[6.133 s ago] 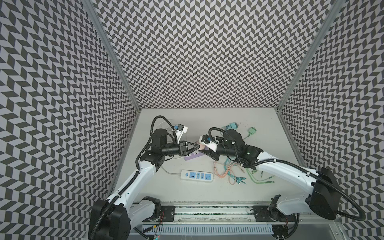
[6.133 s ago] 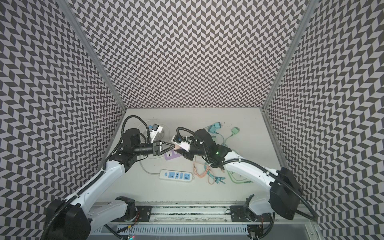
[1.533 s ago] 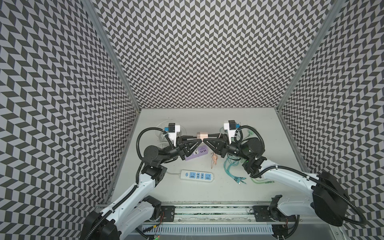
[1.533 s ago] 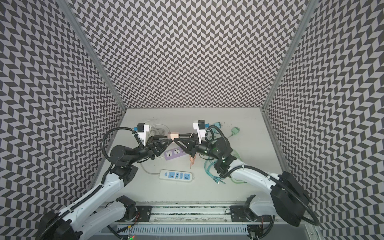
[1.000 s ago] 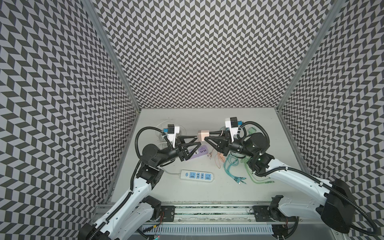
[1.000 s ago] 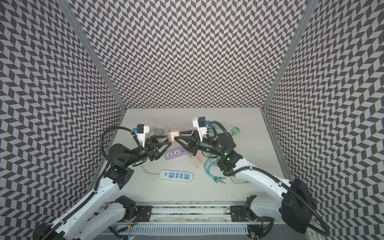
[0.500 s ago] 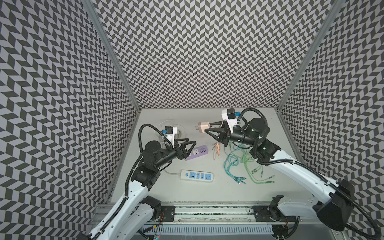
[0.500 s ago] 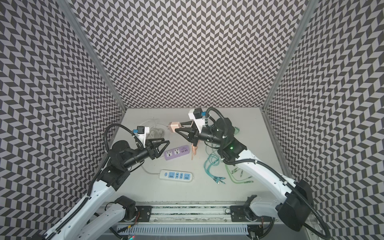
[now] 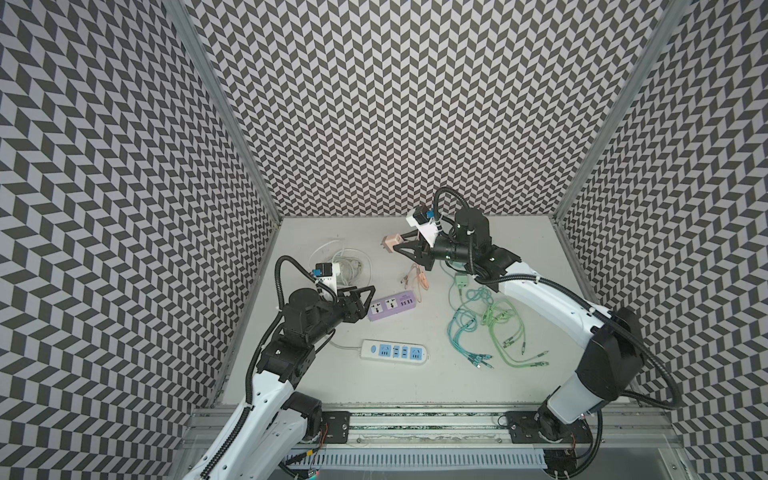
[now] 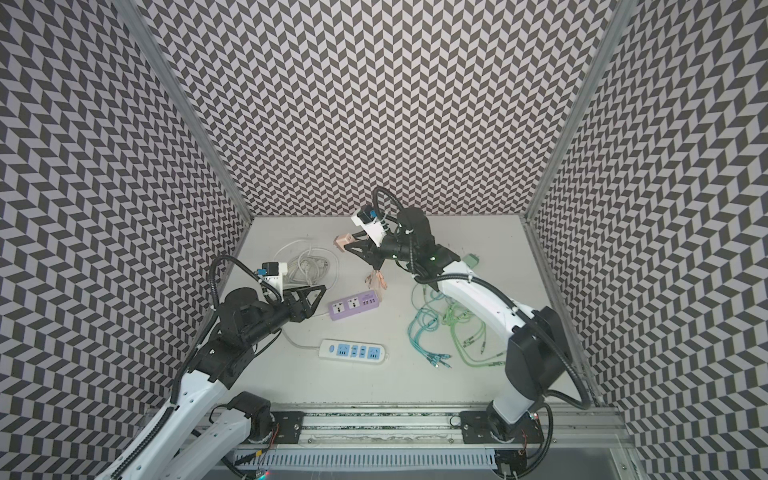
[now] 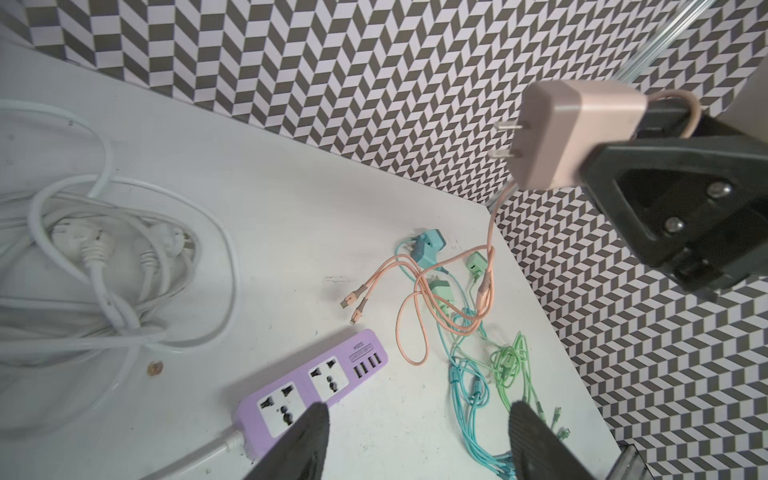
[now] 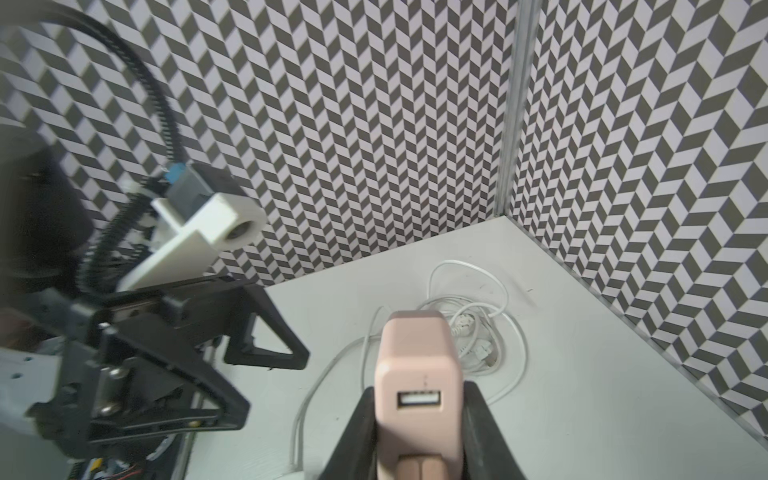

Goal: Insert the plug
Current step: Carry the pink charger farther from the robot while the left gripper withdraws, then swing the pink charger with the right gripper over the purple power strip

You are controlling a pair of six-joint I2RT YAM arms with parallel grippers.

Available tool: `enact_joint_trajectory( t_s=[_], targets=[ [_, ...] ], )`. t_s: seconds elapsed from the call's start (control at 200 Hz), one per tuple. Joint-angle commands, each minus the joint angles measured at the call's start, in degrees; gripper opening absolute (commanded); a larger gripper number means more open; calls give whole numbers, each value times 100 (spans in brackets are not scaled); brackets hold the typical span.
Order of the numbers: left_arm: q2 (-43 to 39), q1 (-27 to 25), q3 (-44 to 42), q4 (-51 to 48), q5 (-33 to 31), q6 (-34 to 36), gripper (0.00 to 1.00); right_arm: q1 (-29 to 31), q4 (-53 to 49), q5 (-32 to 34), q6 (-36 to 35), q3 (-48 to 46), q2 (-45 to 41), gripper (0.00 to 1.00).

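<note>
Right wrist view: right fingers (image 12: 359, 440) clamped on pink plug (image 12: 417, 374) above table (image 12: 582, 395); left fingers (image 12: 285, 336) apart.

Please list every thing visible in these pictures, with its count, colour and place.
pink plug: 1, pink, raised at the back, in the right gripper
pink cable: 1, pink, hangs from the plug
purple power strip: 1, purple, table middle
white power strip: 1, white and blue, near front
white cords: 1 coiled bundle, white, back left
charging cables: 2 bundles, teal and green, right of the strips
small chargers: about 3, teal and green, among those cables
table: 1, white, under everything
walls: 3, black-and-white chevron, around the table
left gripper: 1, black, jaws open, by the purple strip
right gripper: 1, black, jaws shut on the plug
</note>
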Motion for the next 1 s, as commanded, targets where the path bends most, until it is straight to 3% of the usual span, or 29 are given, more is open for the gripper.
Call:
enact_joint_trajectory(
  t_s=[0.0,0.411,0.726,0.836,0.991],
  targets=[
    [-183,55,-180,-183,-160,-98,70,-37,-216,139,-698,513,346,16],
    [-365,189,-851,29,-43,-555,69,-84,-473,267,-995,2003,1622,16],
    [-230,194,-1284,275,-532,-853,67,-76,-726,366,-1467,1978,2081,18],
    [-126,189,-1400,431,-534,-843,66,-64,-845,53,-1562,1878,2137,18],
    [111,191,-1611,854,-322,-862,62,40,-1023,156,-1862,1674,2105,19]
  ],
)
